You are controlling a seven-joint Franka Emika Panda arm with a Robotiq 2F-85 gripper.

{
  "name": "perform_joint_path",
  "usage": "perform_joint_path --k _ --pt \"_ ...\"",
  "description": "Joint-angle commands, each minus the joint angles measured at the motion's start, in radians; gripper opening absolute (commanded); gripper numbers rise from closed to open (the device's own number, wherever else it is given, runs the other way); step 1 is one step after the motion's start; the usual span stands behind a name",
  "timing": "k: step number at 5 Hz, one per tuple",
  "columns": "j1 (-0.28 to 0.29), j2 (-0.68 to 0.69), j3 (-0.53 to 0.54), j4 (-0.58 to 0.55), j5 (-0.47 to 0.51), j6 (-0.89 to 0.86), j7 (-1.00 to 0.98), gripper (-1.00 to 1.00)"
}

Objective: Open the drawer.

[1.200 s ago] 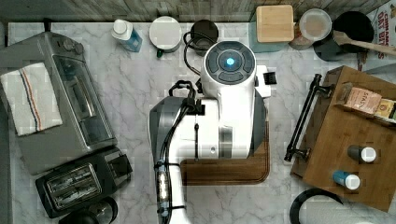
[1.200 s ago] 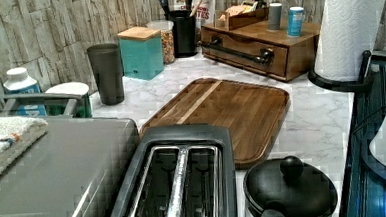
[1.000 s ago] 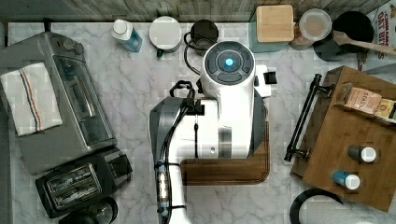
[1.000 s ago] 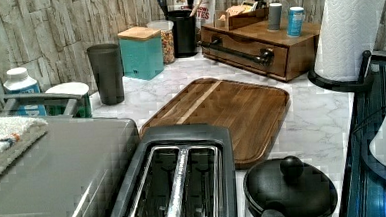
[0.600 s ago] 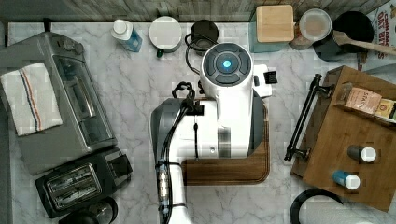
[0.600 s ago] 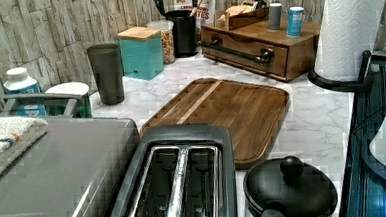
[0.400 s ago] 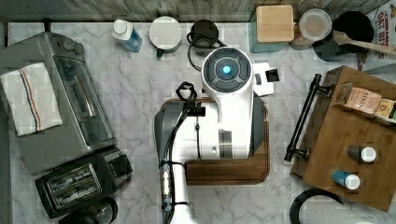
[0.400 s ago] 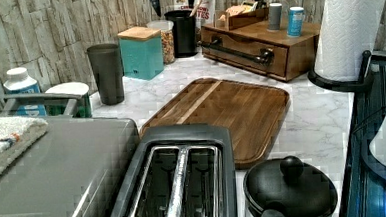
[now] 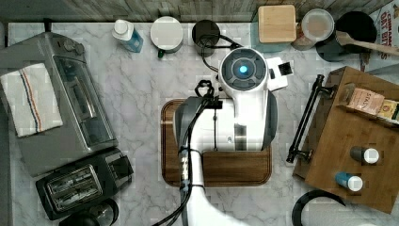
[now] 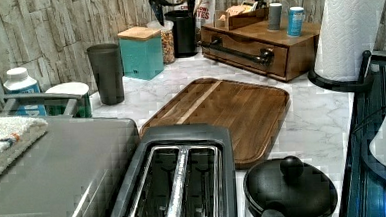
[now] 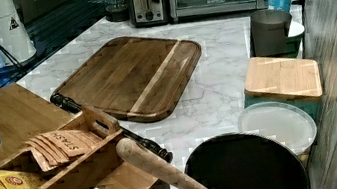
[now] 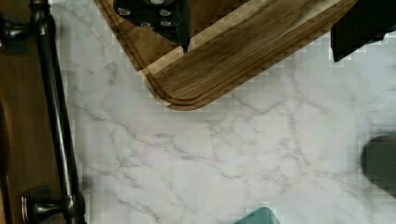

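The drawer (image 9: 329,136) is a brown wooden box at the top view's right, its front facing the cutting board. A long black bar handle (image 9: 306,117) runs across that front. The handle (image 10: 238,48) also shows in the left view at the back, and as a black bar (image 12: 53,112) along one edge of the wrist view. My gripper (image 12: 261,28) is open, its black fingers (image 12: 159,18) wide apart above the cutting board's corner, a stretch of marble away from the handle. In the top view the white arm (image 9: 243,70) covers it.
A dark-wood cutting board (image 9: 235,172) lies mid-counter under the arm. A toaster oven (image 9: 61,103) and toaster (image 9: 75,186) stand at the top view's left. Cups, a teal canister (image 10: 140,51) and a black utensil pot (image 9: 353,28) line the back wall. Bottles and a tea tray sit on the cabinet.
The arm has shifted toward the top view's right, closer to the drawer's handle. The drawer and everything else stay where they were.
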Motion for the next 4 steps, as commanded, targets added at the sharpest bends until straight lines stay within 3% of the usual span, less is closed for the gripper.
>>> perform_joint_path --k 1,4 --pt "-0.153 0.065 -0.098 0.044 0.014 0.095 -0.258 1.0" --pt "-0.253 0.094 -0.077 0.0 0.015 0.262 -0.38 1.0"
